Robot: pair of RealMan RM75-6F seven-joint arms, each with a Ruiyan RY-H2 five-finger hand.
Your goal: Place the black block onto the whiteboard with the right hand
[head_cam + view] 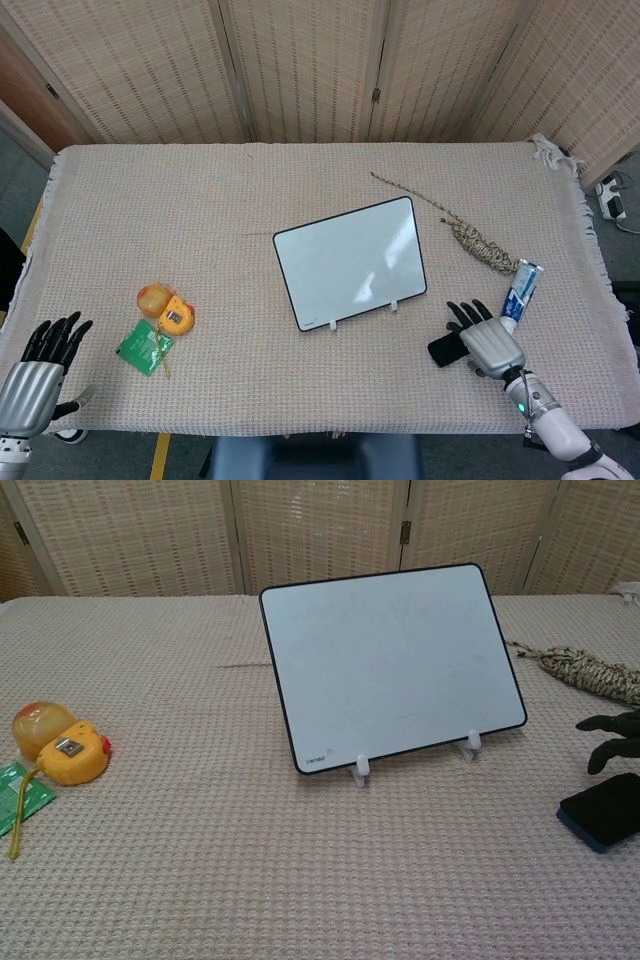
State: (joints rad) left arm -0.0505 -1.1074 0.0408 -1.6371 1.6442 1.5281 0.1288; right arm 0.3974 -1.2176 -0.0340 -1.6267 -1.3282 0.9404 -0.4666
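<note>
The black block (442, 350) lies flat on the cloth, near and to the right of the whiteboard (350, 262). My right hand (485, 342) hangs over the block's right end with its fingers spread, holding nothing. In the chest view the dark fingertips (608, 740) hover just above the block (603, 810) without touching it. The whiteboard (390, 665) leans back on two small white feet. My left hand (40, 365) is at the table's near left edge, fingers apart and empty.
A toothpaste tube (520, 290) lies just right of the right hand, with a coiled rope (480, 245) behind it. On the left sit an orange tape measure (176, 316), a peach-coloured ball (153, 297) and a green packet (143, 347).
</note>
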